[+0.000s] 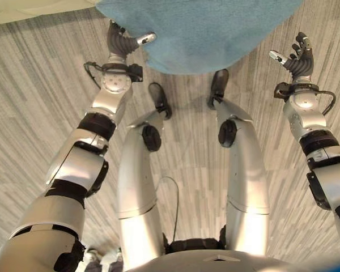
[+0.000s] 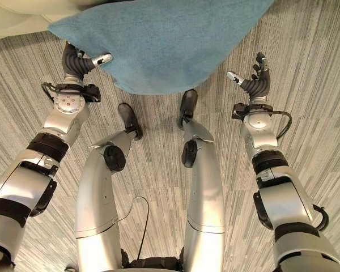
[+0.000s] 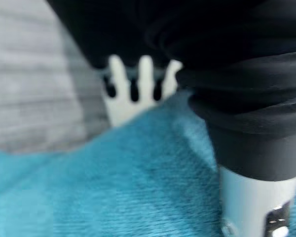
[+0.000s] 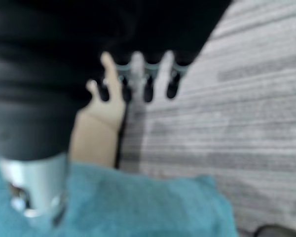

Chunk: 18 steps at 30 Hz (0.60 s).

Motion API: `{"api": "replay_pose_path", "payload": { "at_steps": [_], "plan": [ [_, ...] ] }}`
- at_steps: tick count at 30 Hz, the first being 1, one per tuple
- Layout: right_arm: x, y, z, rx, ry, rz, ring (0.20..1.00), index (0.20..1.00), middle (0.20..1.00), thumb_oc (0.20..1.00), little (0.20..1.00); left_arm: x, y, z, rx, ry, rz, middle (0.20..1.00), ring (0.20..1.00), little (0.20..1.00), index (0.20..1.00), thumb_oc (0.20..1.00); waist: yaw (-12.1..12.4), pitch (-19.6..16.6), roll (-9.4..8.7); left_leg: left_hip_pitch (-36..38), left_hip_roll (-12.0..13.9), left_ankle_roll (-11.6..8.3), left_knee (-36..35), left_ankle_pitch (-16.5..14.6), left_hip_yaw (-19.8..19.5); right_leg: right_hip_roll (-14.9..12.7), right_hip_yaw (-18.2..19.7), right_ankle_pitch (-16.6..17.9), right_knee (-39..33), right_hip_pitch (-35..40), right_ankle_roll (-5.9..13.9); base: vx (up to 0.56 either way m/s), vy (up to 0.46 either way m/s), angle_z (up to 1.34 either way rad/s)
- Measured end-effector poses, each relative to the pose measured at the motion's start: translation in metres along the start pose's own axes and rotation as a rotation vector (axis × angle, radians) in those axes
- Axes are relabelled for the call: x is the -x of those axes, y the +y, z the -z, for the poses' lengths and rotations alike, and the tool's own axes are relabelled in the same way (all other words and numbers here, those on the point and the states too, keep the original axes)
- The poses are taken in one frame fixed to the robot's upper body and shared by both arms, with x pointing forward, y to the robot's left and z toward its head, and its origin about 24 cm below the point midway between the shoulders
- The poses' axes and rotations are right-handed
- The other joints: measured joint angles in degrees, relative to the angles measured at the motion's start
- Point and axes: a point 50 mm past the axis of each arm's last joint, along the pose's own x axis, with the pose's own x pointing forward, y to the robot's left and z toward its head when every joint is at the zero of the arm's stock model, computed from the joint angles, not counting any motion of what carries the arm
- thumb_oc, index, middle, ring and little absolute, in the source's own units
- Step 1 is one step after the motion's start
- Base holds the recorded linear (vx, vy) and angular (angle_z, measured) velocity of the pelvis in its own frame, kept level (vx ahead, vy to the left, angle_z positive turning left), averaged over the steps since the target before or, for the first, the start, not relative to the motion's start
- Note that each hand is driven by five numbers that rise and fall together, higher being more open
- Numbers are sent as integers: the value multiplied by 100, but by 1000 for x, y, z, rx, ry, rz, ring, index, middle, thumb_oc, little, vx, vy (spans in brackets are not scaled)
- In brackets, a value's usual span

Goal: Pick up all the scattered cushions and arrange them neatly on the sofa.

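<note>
The blue cushion (image 2: 164, 42) juts out above the striped floor (image 2: 306, 102), filling the upper centre of the frame. It looks plush, light and floppy, likely to sag, so a grip at both side edges seems best. The left hand (image 2: 79, 59) at upper left touches its edge, thumb extended over the fabric, nothing gripped. The right hand (image 2: 255, 76) at upper right stands apart, fingers spread, empty.

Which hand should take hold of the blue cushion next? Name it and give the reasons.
Left. The left hand already lies against the blue cushion at its edge, thumb over the fabric. The right hand hangs open beside the cushion, apart from it, above the grey floor.
</note>
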Motion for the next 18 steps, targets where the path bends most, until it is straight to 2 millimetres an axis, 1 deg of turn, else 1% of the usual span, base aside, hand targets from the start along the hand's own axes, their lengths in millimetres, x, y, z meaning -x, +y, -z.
{"api": "replay_pose_path", "payload": {
  "at_steps": [1, 2, 5, 7, 9, 11, 12, 16, 18],
  "plan": [
    [-5, -5, -4, 30, -4, 5, 1000, 1000, 1000, 1000, 1000, -3, -8, -7, -10, -21, 30, 1000, 1000, 1000, 1000, 1000, 41, 0, 0, -16, -33, 1, -5, 0, -1, -39, 0, -17, 34, -25, 3, 20, -22, 8],
    [-7, -6, -7, 31, -8, 6, 1000, 1000, 1000, 1000, 1000, -3, -11, -10, -13, -28, 39, 1000, 1000, 1000, 1000, 1000, 52, -1, 1, -28, -43, 1, 3, -1, -5, -51, 4, -34, 52, -40, 15, 16, -16, 8],
    [-10, -3, -12, 39, -19, -10, 1000, 1000, 1000, 1000, 1000, -4, -15, -15, -7, -43, 52, 1000, 1000, 1000, 1000, 1000, 89, -2, 1, -88, -56, 1, 7, -2, -16, -56, 8, -64, 72, -102, 42, 6, -6, 1],
    [-11, -3, -15, 56, -23, -19, 1000, 1000, 1000, 1000, 1000, -3, -23, -20, 12, -62, 73, 1000, 1000, 1000, 1000, 1000, 132, -2, 2, -152, -59, 2, 17, -1, -13, -59, 13, -64, 85, -172, 40, 0, 0, 0],
    [-12, -3, -17, 57, -26, -23, 1000, 1000, 1000, 1000, 1000, -2, -27, -20, 22, -60, 76, 1000, 1000, 1000, 1000, 1000, 159, -2, 2, -163, -59, 3, 18, -1, -8, -59, 19, -56, 91, -187, 22, 0, 0, 0],
    [-17, -2, -23, 102, -29, -32, 1000, 1000, 1000, 1000, 1000, -1, -38, -21, 22, -60, 102, 1000, 1000, 1000, 1000, 1000, 210, -4, 6, -162, -61, 3, 23, 0, -6, -59, 21, -52, 100, -188, 9, 0, 0, 0],
    [-19, 1, -30, 105, -44, -37, 1000, 1000, 1000, 1000, 1000, 1, -44, -21, 34, -56, 115, 1000, 1000, 1000, 1000, 1000, 226, -4, 7, -161, -61, 3, 32, 0, -9, -60, 22, -52, 109, -188, 9, 0, 0, 0],
    [-25, 10, -45, 113, -73, -53, 1000, 1000, 1000, 1000, 1000, 3, -54, -21, 55, -51, 133, 1000, 1000, 1000, 1000, 1000, 263, -6, 11, -155, -62, 12, 41, 5, 2, -60, 32, -42, 116, -188, 6, 0, 0, 0],
    [-25, 20, -50, 107, -85, -68, 1000, 1000, 1000, 1000, 1000, 5, -59, -21, 67, -47, 138, 1000, 1000, 1000, 1000, 1000, 266, -7, 11, -148, -59, 12, 64, 5, 12, -56, 43, -35, 128, -188, 2, 0, 0, 0]
  ]
}}
